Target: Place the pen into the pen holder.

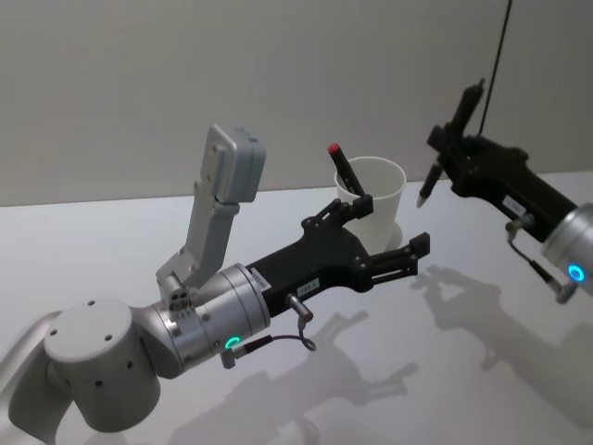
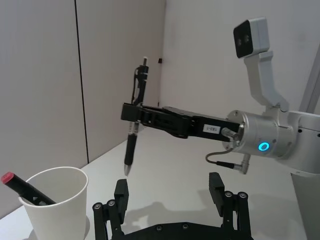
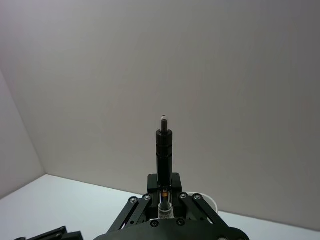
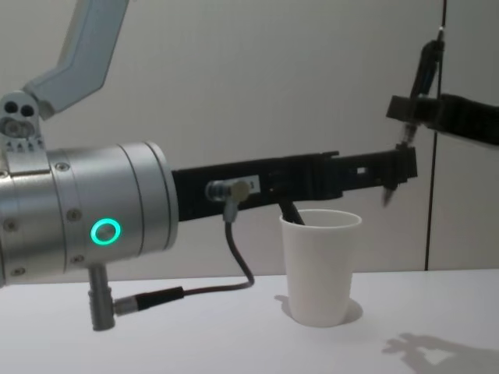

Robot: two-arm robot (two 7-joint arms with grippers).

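Note:
A black pen (image 1: 430, 184) hangs nearly upright, tip down, with my right gripper (image 1: 450, 139) shut on its middle. It is in the air, just right of the white paper cup that is the pen holder (image 1: 380, 206) and above its rim. In the left wrist view the pen (image 2: 131, 145) and the right gripper (image 2: 132, 113) are beyond the cup (image 2: 56, 210). My left gripper (image 1: 389, 230) is open and empty beside the cup's near side, and its fingertips (image 2: 216, 183) hold nothing. The chest view shows the cup (image 4: 320, 269) under the left arm, with the pen (image 4: 426, 66) up to the right.
A red-capped black marker (image 1: 341, 167) leans inside the cup, its cap above the rim. The cup stands on a white table (image 1: 482, 371), close to a grey wall. There is bare tabletop in front of the cup and to its right.

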